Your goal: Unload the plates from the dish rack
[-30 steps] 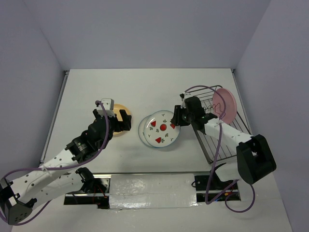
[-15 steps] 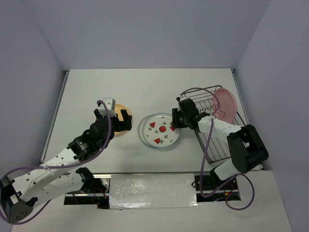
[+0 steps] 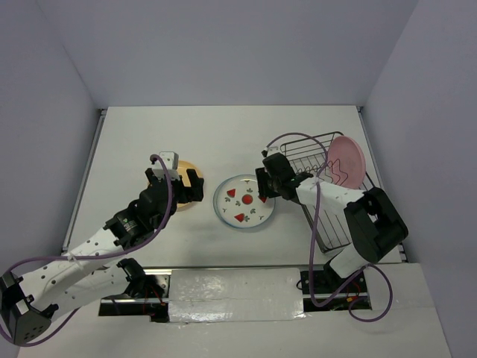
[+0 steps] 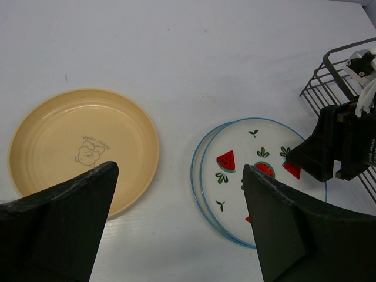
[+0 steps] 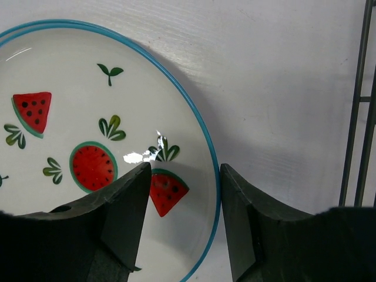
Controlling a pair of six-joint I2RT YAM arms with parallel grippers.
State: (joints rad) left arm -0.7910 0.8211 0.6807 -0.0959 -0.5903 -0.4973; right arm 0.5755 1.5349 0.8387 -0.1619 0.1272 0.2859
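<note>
White table (image 3: 223,134): carries everything; bare surface shows in the gap of both claws

Dish rack (image 3: 307,155): dark wire basket, on the outer side of the right claw (image 3: 262,188), its near corner just beside that claw. In the right wrist view two of its wires (image 5: 359,117) run down the frame edge, past the outer finger. From the left claw (image 3: 174,183) it sits well apart, across the watermelon plate; a corner (image 4: 335,76) shows at the upper right of the left wrist view

Pink plate (image 3: 346,162): only plate in the rack, standing on edge at the rack's far end, beyond the right claw and to its outer side, not touching it

Watermelon plate (image 3: 242,205): white, blue rim, red slices and green sprigs; flat on top of another blue-rimmed plate between the two claws. Its rim edge (image 5: 70,106) passes right under the right claw (image 5: 185,170), one finger over the plate's inside, the other over bare table. In the left wrist view it (image 4: 247,170) lies ahead of the inner finger

Yellow-orange plate (image 3: 186,165): flat on the table, directly below the left claw, partly hidden by it from above. Small bear print at its centre (image 4: 82,147), ahead of the outer finger

Left claw (image 4: 179,176): jaws spread wide, holding nothing, above the table

Right claw: jaws apart, gap far wider than the rim below it; not clamped on the plate
</note>
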